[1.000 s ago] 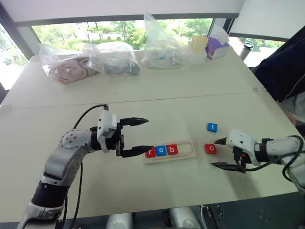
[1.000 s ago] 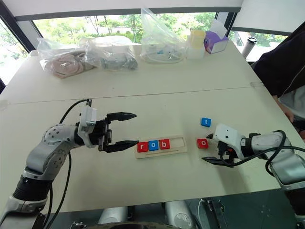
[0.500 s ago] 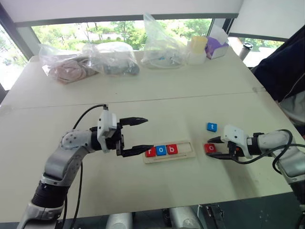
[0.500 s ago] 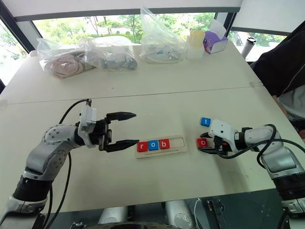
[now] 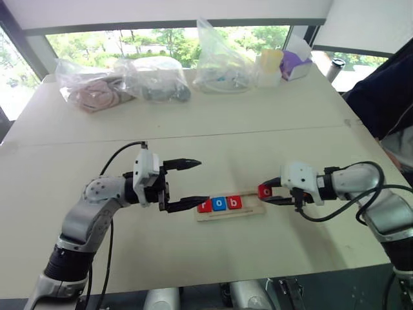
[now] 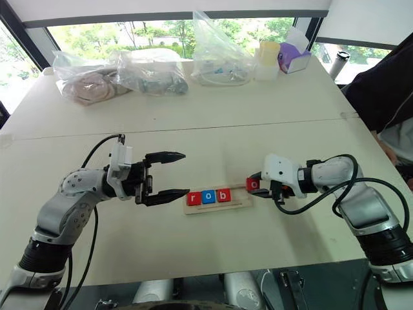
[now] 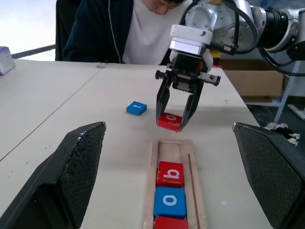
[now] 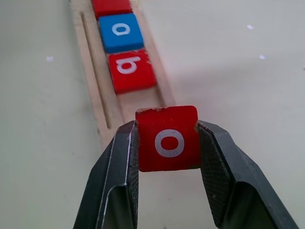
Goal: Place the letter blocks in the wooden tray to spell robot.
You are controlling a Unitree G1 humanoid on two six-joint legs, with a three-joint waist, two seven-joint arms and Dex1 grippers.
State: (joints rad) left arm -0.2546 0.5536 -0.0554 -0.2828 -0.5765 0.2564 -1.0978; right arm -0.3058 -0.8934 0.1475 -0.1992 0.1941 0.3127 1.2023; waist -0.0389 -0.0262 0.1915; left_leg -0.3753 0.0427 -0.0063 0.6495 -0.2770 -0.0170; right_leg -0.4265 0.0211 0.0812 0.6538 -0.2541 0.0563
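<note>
Transfer under way: right gripper (image 8: pixel 167 143), clamped on red "o" block (image 8: pixel 167 137), has carried it from table to wooden tray (image 5: pixel 253 210) end; fourth slot next. Left gripper (image 5: pixel 191 183) fingers remain apart beside tray.

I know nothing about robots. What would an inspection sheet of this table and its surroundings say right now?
Surface: pale table, a seam running across it.
Job's things: wooden tray holds red r, blue o, red b, with one slot free; red o block held above the tray's free end; blue block lying loose on the table.
Clutter: plastic bags, purple box, cup at the far edge.
Grippers: left gripper open beside the tray; right gripper shut on the red o block.
Cables: black cables on both arms.
Surroundings: windows, greenery, a seated person.
</note>
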